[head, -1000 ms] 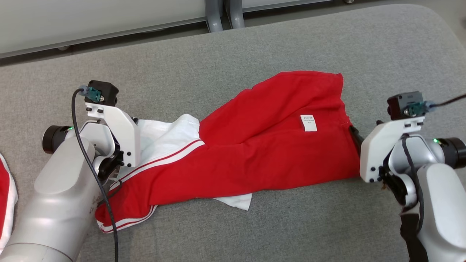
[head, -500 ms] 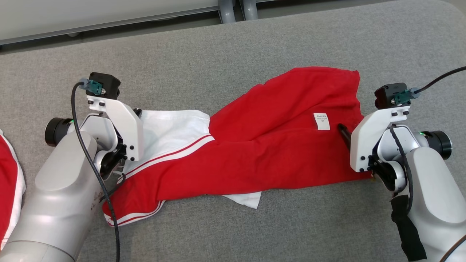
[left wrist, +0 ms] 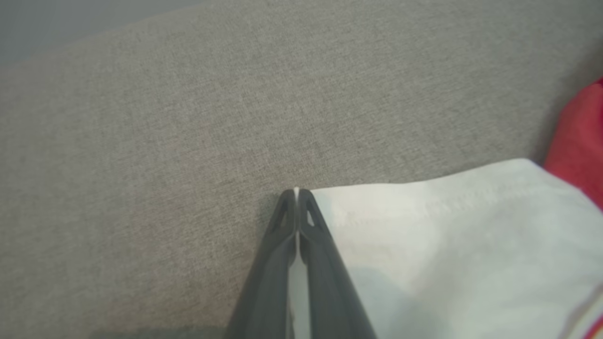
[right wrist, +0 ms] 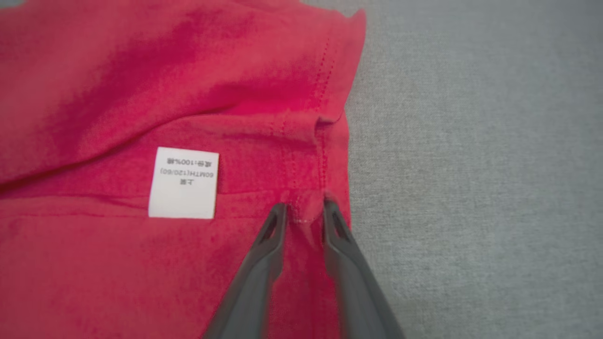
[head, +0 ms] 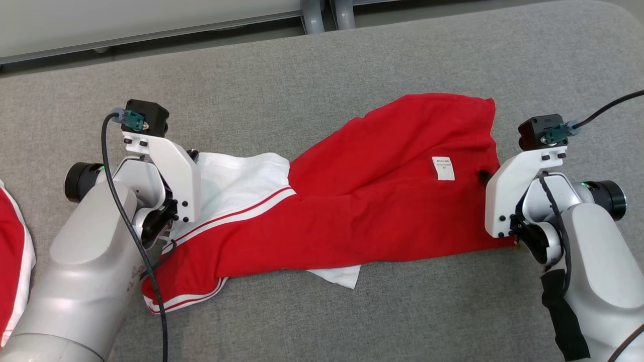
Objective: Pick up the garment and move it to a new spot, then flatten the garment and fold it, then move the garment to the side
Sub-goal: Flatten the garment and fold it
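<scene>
The garment (head: 352, 211) is red with white panels and stripes, and lies stretched left to right on the grey padded surface (head: 352, 65). My left gripper (left wrist: 297, 190) is shut on the white edge (left wrist: 447, 235) at the garment's left end, with a sliver of white cloth between its fingers. My right gripper (right wrist: 304, 209) presses on the red hem (right wrist: 325, 141) at the right end, just right of the white label (right wrist: 183, 182). Its jaws are narrowed but still apart, with a puckered ridge of red cloth between the tips. In the head view only a dark fingertip (head: 484, 176) peeks past the right wrist mount.
Another red and white garment (head: 12, 261) lies at the left edge of the surface. Grey metal legs (head: 322, 12) and a pale panel stand beyond the far edge. The surface's rounded corner is at the far right.
The head camera shifted early on. My right gripper moved in over the hem, tipped down, and its jaws narrowed around a pinch of red cloth. The left gripper stayed shut on the white edge.
</scene>
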Available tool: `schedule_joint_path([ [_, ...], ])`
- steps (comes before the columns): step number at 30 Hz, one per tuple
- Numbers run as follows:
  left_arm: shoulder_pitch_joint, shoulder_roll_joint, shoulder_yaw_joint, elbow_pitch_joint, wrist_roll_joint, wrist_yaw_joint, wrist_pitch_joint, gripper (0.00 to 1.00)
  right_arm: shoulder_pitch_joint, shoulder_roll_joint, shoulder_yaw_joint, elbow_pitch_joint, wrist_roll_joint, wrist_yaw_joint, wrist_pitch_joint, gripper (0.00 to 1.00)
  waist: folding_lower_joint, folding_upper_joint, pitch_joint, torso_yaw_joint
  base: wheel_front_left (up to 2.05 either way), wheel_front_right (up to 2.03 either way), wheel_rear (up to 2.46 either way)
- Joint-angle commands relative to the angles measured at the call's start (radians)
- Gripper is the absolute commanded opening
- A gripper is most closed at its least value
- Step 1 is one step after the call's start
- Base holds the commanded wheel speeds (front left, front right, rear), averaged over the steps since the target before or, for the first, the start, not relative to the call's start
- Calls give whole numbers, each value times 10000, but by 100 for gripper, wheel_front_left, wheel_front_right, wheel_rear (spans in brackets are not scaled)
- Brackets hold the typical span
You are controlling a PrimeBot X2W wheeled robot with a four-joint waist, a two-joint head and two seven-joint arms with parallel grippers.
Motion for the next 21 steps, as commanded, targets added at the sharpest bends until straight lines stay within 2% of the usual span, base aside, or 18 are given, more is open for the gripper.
schedule_joint_path([
  [1,115,47,-25,-30,-59,63,-2,0,7,-61,-50,-54,-44,2,-35,42,0,0,-9,1,0,0,0],
  [2,131,42,-35,-36,-67,68,2,0,25,-61,-85,-70,-57,2,-58,48,0,0,-20,1,0,0,0],
  [3,142,63,-34,-37,-91,47,1,0,48,-65,-117,-84,-79,2,-80,67,0,0,-32,0,0,0,0],
  [4,156,80,-41,-34,-102,30,-1,0,85,-65,-148,-90,-94,2,-86,65,0,0,-48,-3,0,0,0],
  [6,161,59,-60,-42,-118,31,-8,0,175,-60,-166,-95,-84,2,-35,49,0,0,-88,-14,0,0,0],
  [7,169,59,-65,-44,-127,36,-15,0,195,-60,-161,-98,-58,2,-1,49,0,0,-107,-22,0,0,0],
  [9,196,75,-75,-48,-135,47,-19,0,207,-63,-144,-94,-27,2,24,40,0,0,-140,-39,0,0,0],
  [14,281,112,-107,-71,-170,77,-70,0,211,-63,-15,-117,60,2,14,3,0,0,-218,-76,0,0,0],
  [17,288,128,-108,-139,-179,84,-219,0,196,-60,73,-126,55,2,-118,0,0,0,-291,-79,0,0,0],
  [21,246,54,232,-522,-483,-48,-1075,0,11,-61,39,-327,242,2,-770,0,0,0,-517,-56,0,0,0],
])
